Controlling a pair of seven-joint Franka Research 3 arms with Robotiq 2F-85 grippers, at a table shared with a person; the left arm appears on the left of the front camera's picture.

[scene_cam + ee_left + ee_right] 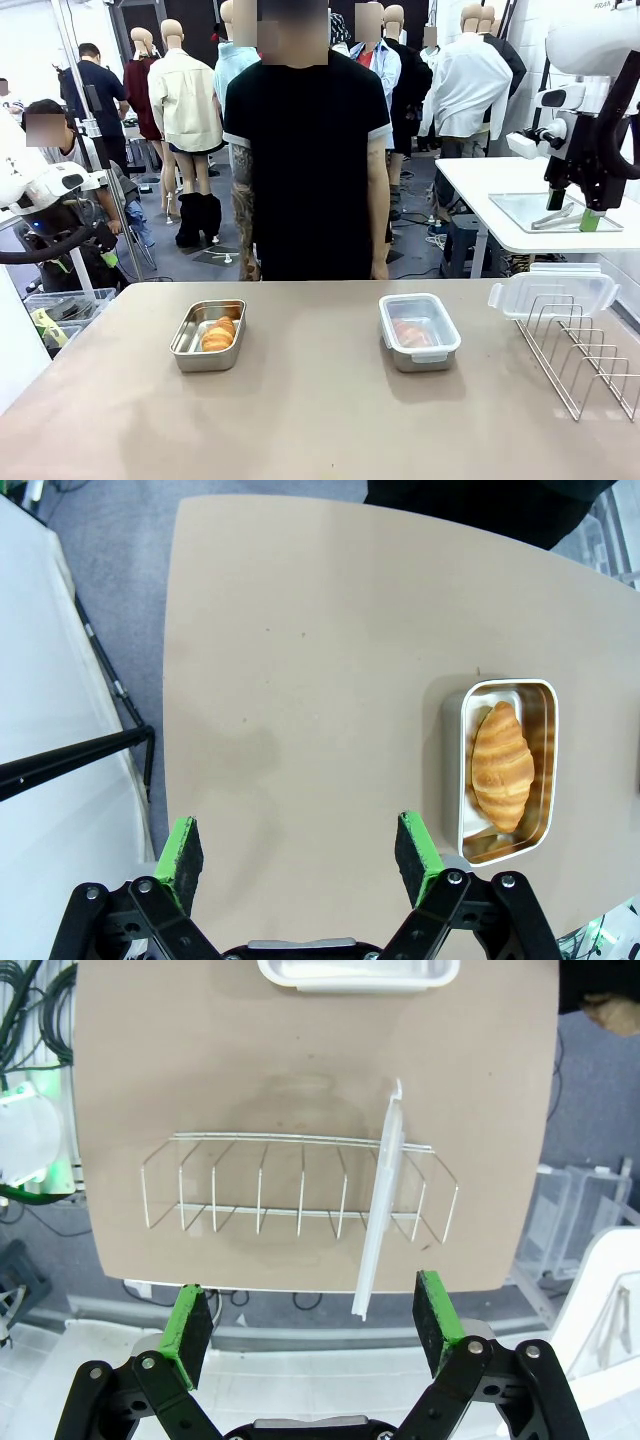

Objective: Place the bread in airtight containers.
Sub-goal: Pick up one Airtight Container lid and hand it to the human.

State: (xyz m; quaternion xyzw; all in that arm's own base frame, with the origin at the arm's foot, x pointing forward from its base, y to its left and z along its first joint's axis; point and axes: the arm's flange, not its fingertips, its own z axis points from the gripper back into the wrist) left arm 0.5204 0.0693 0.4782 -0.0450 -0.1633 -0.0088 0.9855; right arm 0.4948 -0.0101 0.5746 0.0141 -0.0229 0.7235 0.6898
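Two steel containers sit on the tan table. The left container (189,340) is uncovered, with a golden croissant (218,335) lying in it. The right container (420,335) has a clear lid snapped on, and a second croissant (408,333) shows through it. My left gripper (298,855) hangs open above the table's left part, and its wrist view has the uncovered container (547,780) and its croissant (502,765) off to the right. My right gripper (575,212) is raised at the far right, open, its own view (312,1322) looking down on the rack.
A wire rack (585,360) stands at the table's right edge with a spare clear lid (553,290) upright in it; both the rack (260,1195) and the lid (378,1220) lie below my right gripper. A person (305,150) stands at the far side, arms down. Bare tabletop lies between and in front of the containers.
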